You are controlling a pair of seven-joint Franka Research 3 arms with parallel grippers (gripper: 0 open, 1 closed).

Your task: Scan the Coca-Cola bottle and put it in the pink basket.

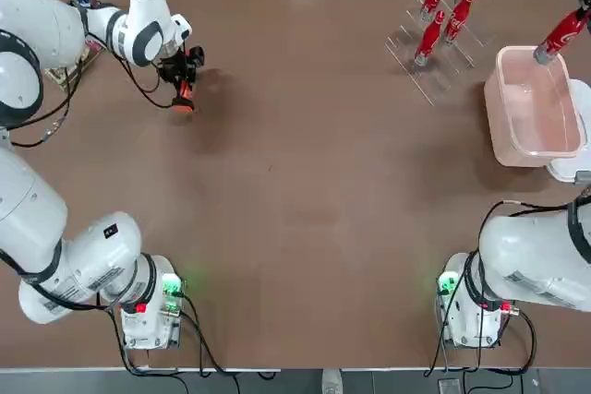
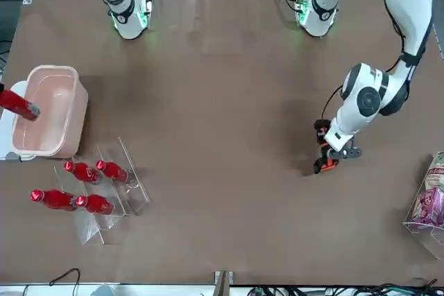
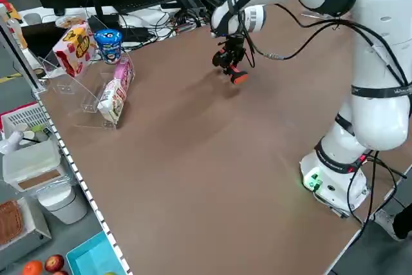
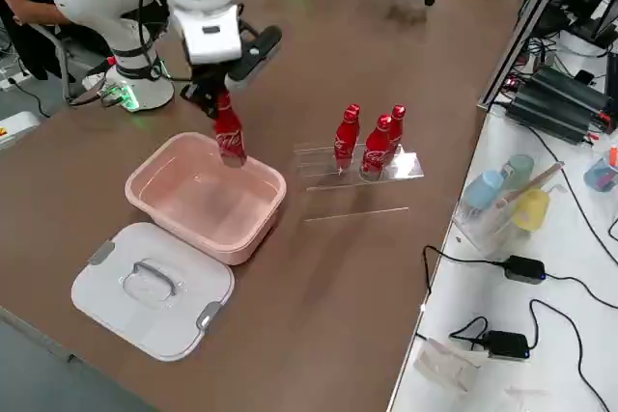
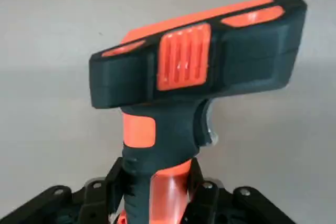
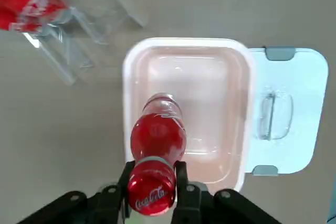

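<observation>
A black-and-orange handheld scanner (image 5: 191,72) fills most of the left wrist view, its wide head above and its handle running down between the 2 fingers (image 5: 118,184) of the left gripper (image 5: 157,192), which clamp the handle from both sides. Behind it lies a plain, pale table surface (image 5: 47,19).

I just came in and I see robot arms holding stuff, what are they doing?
The right gripper has its fingers shut on a Coca-Cola bottle by the neck and holds it above the pink basket, not yet let go. Four more bottles stand in the clear rack next to the basket, and the basket's white lid lies beside it. Across the table, the left gripper holds the black-and-orange scanner just above the table.
</observation>
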